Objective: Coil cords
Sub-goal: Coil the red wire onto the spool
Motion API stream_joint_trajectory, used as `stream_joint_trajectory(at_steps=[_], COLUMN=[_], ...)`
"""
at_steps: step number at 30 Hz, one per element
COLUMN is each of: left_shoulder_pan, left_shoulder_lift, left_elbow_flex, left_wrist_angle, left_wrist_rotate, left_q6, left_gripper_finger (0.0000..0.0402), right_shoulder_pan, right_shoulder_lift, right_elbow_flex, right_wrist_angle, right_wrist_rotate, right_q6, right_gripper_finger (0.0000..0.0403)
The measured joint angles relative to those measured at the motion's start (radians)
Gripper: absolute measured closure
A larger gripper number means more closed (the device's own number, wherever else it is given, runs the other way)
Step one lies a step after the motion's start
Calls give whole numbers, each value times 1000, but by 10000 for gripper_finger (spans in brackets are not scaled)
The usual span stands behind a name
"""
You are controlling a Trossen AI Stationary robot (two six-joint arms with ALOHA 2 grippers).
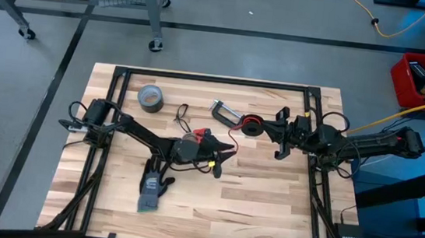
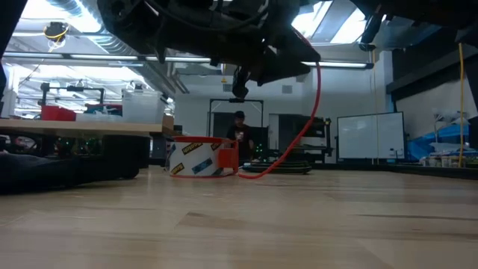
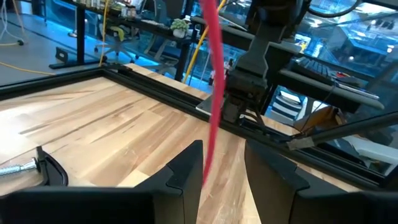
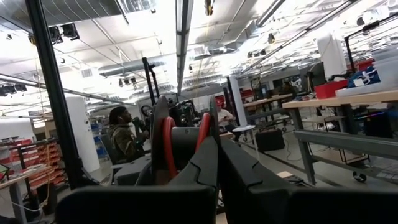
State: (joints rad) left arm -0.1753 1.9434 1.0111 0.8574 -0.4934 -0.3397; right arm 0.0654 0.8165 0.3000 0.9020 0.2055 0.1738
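Observation:
The red cord (image 3: 212, 93) runs down between the open fingers of my left gripper (image 3: 224, 149), which is level over the table's middle (image 1: 218, 165). In the low view the red cord (image 2: 314, 112) hangs in a curve, and its lower end lies on the table. A thin black cord (image 1: 181, 114) lies looped on the table behind the left arm. My right gripper (image 4: 216, 140) is shut and raised at the right (image 1: 266, 127). A black spool of red cord is held at its fingertips. My left gripper has the red cord (image 3: 209, 168) hanging slack in the gap between its fingers, close to one finger's inner side (image 3: 194, 165); I cannot tell whether it touches. My right gripper's shut tips hold the spool.
A grey duct-tape roll (image 1: 150, 96) sits far left. A metal clamp (image 1: 225, 112) lies near the spool. A dark glove (image 1: 155, 188) lies on the near left. A black frame (image 1: 216, 79) rims the table. Bare wood lies on the near right. A person (image 4: 124, 140) is in the room.

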Motion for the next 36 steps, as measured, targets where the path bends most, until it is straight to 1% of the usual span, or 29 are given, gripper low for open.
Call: stream_joint_trajectory(at_steps=[4, 9, 11, 18, 23, 28, 34, 36], left_shoulder_pan=[0, 5, 7, 13, 10, 11, 11, 11], left_shoulder_lift=[3, 40, 58, 70, 71, 71, 71, 71], left_elbow_flex=[14, 78, 97, 101, 101, 101, 101, 101], left_wrist_angle=[-2, -9, -8, -39, -75, -87, -89, -89], left_wrist_rotate=[0, 2, -1, -4, -4, -4, -4, -4], left_q6=[-4, 58, 61, 36, 2, 2, 1, -17], left_gripper_finger=[290, 290, 290, 294, 328, 365, 395, 397], right_shoulder_pan=[0, 0, 0, 0, 0, 0, 0, 0], right_shoulder_lift=[0, 8, 14, 15, 14, 14, 14, 14], right_elbow_flex=[0, 0, 0, 0, 0, 0, 0, 0], right_wrist_angle=[14, 23, 22, 22, 23, 26, 25, 24], right_wrist_rotate=[25, 25, 23, 20, 20, 20, 19, 22], right_q6=[0, 0, 2, 2, 1, 1, 1, 1], right_gripper_finger=[398, 398, 398, 398, 398, 398, 398, 398])
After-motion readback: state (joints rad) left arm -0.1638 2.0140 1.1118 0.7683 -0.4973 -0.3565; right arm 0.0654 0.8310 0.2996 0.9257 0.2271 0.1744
